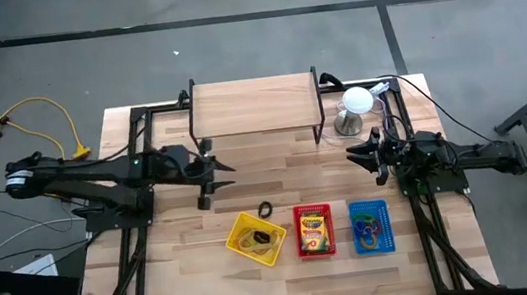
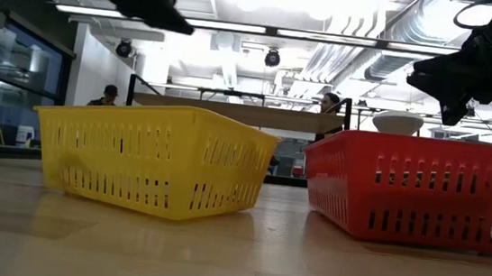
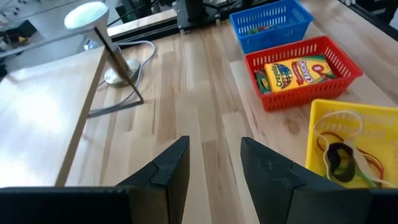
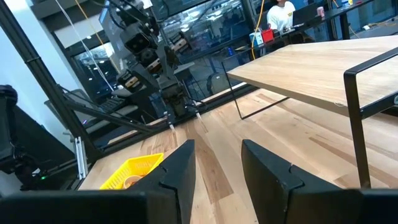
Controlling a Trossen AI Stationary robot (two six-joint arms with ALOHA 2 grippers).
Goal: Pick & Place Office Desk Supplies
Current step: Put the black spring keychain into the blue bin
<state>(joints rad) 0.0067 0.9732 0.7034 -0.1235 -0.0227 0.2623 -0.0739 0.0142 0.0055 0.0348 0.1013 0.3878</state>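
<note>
Both arms hover above the counter (image 1: 291, 285), and neither carries anything. The left end effector (image 1: 214, 171) sits with its fingers (image 3: 171, 174) parted and nothing between them, up in front of the wooden shelf (image 1: 254, 105). The right end effector (image 1: 370, 152) is released too, empty, hanging just beside the white dome (image 1: 358, 101).

The supplies look mostly sorted: rubber bands in the yellow basket (image 1: 256, 239), a crayon box (image 1: 312, 229) in the red basket (image 1: 314, 231), small coloured loops in the blue basket (image 1: 370, 227). One dark loop (image 1: 265, 209) lies loose on the wood, just outside the yellow basket's far edge.

That loop is the trouble spot. It lies flat and thin, so fingers coming down a touch high would probably close on air, and a touch low would scrape the wood. It also sits hard by the basket wall, so an approach from that side could nudge the light basket and shift the bands inside. For the right arm, the risk is the dome: a careless swing could clip it or its cable.
</note>
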